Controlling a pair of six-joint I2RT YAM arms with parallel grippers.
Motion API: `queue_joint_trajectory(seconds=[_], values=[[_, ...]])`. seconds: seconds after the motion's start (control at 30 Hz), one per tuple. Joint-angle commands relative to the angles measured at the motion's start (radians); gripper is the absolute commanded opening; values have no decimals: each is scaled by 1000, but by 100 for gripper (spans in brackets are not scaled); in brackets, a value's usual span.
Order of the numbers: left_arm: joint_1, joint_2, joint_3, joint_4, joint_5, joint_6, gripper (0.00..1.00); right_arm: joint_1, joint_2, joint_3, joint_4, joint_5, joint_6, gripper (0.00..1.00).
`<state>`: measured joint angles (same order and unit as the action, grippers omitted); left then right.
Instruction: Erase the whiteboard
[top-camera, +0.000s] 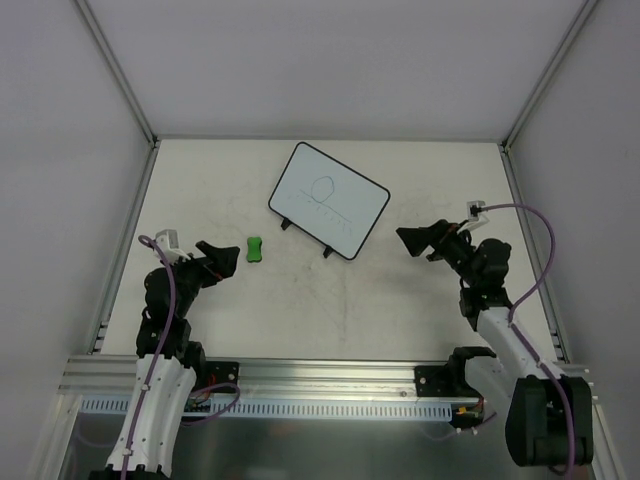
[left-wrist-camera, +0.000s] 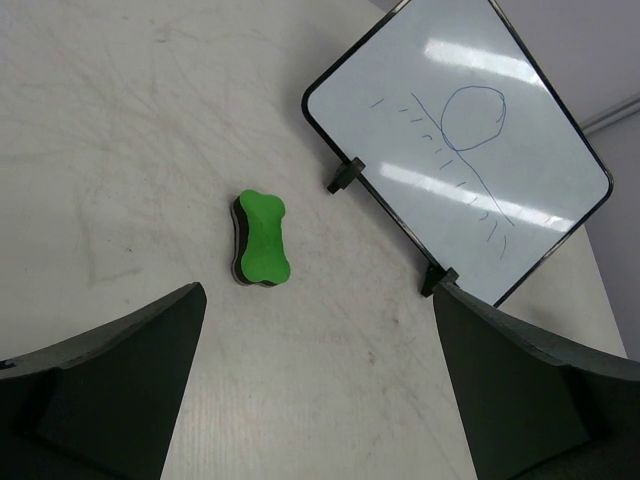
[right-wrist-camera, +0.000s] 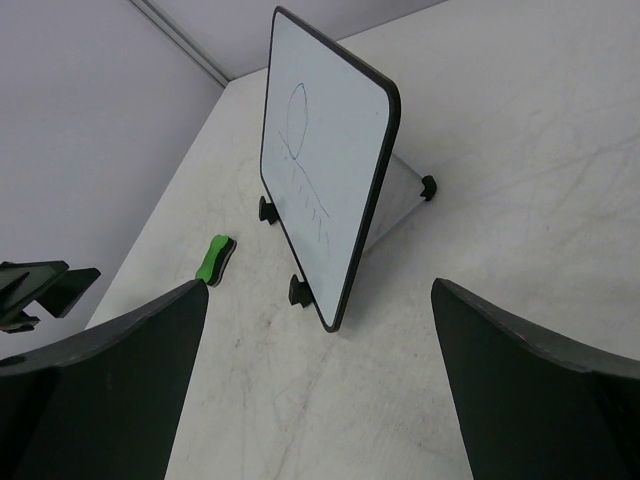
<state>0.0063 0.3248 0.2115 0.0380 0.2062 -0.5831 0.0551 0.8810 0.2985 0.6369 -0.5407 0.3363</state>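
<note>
The whiteboard (top-camera: 330, 198) stands tilted on two small black feet at the back middle of the table, with a blue circle and line sketch on it. It also shows in the left wrist view (left-wrist-camera: 460, 140) and the right wrist view (right-wrist-camera: 320, 170). A small green eraser (top-camera: 256, 248) lies on the table to its left; it also shows in the left wrist view (left-wrist-camera: 262, 238) and the right wrist view (right-wrist-camera: 215, 258). My left gripper (top-camera: 222, 255) is open and empty, just left of the eraser. My right gripper (top-camera: 412, 240) is open and empty, right of the board's near corner.
Grey walls and metal frame posts close in the table on the left, right and back. A metal rail (top-camera: 320, 375) runs along the near edge by the arm bases.
</note>
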Motion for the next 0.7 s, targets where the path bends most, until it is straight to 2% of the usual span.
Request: queue_joint_trajectory(seconds=[0.0,0.1,0.3,0.43,0.67], values=[[0,20,43,10,-4,14,99,5,117,65,191,-33,48,99],[-2,14,43,10,-4,20,99,5,242,88,357,-48,93,99],[-2,-15,31,8,-13,31,99,5,427,166,493,-65,107,95],[-2,-12,31,8,-16,34,99,9,559,209,662,-97,170,93],[0,32,43,3,-11,43,99,23,761,281,767,-122,182,89]])
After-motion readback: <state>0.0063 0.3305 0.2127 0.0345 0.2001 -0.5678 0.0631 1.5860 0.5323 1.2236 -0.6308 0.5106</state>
